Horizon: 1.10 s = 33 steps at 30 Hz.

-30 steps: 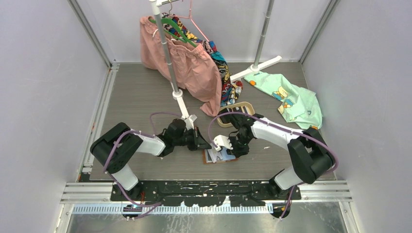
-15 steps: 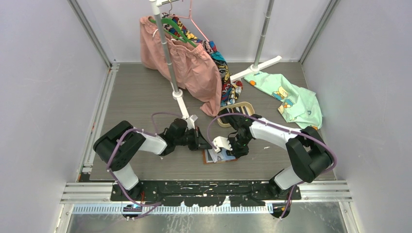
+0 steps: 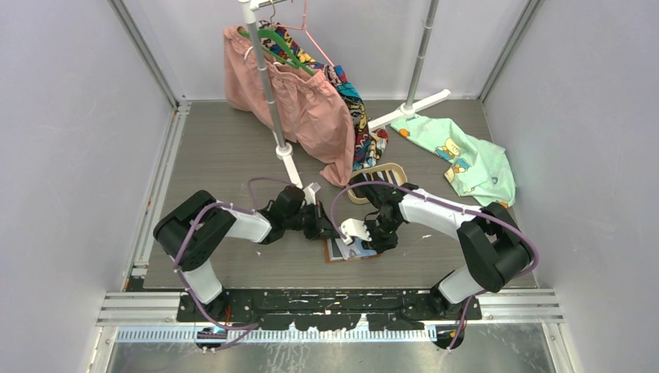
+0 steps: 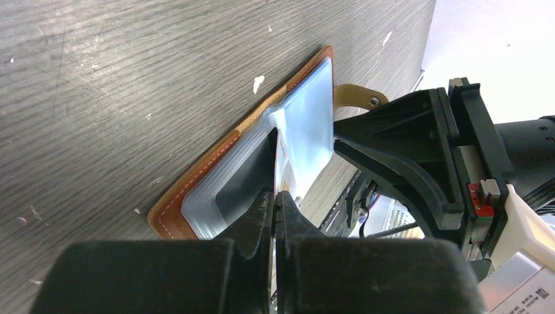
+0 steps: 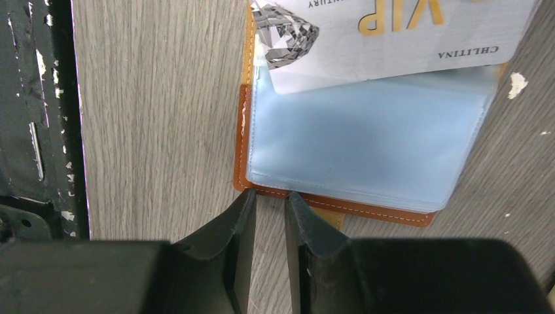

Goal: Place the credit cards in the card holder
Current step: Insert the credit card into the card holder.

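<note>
The tan-brown card holder [image 3: 347,250] lies open on the table between my grippers, its bluish pockets up. My left gripper [image 4: 275,197] is shut on a thin card [image 4: 277,160] seen edge-on, its far end at the mouth of a pocket of the card holder [image 4: 196,196]. In the right wrist view this whitish card [image 5: 393,39] with a diamond and "VIP" overlaps the top of the bluish pocket [image 5: 366,144]. My right gripper [image 5: 265,194] stands at the holder's brown edge, its jaws a narrow gap apart with nothing between them.
An oval beige tray [image 3: 399,170] with dark cards sits just behind the right arm. A white clothes rack foot [image 3: 295,175], a hanging pink garment [image 3: 303,101] and a green printed garment [image 3: 466,155] lie further back.
My left arm has crept slightly right, toward the card holder. The right arm and the holder stay put.
</note>
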Available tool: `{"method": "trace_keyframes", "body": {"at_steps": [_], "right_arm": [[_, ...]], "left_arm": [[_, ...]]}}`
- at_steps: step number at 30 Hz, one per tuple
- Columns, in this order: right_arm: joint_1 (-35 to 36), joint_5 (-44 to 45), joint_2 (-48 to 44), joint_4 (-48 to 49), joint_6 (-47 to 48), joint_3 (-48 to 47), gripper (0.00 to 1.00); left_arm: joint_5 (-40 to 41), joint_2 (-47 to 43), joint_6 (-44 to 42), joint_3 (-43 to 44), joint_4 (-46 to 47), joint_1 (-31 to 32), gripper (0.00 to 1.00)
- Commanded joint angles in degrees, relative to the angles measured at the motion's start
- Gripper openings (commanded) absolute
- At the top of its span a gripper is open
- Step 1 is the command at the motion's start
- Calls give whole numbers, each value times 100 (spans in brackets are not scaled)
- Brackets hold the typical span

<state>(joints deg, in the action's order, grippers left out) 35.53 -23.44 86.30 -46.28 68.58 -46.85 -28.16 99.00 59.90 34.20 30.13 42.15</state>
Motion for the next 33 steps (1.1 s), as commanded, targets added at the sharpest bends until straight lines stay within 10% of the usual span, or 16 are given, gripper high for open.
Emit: {"method": "trace_keyframes", "body": {"at_steps": [1, 33], "right_arm": [[44, -35, 14, 45, -56, -83, 29], [99, -17, -96, 143, -126, -75, 30]], "left_arm": [[-99, -12, -176, 256, -584, 39, 0], [-607, 864, -400, 1346, -1823, 39, 0]]}}
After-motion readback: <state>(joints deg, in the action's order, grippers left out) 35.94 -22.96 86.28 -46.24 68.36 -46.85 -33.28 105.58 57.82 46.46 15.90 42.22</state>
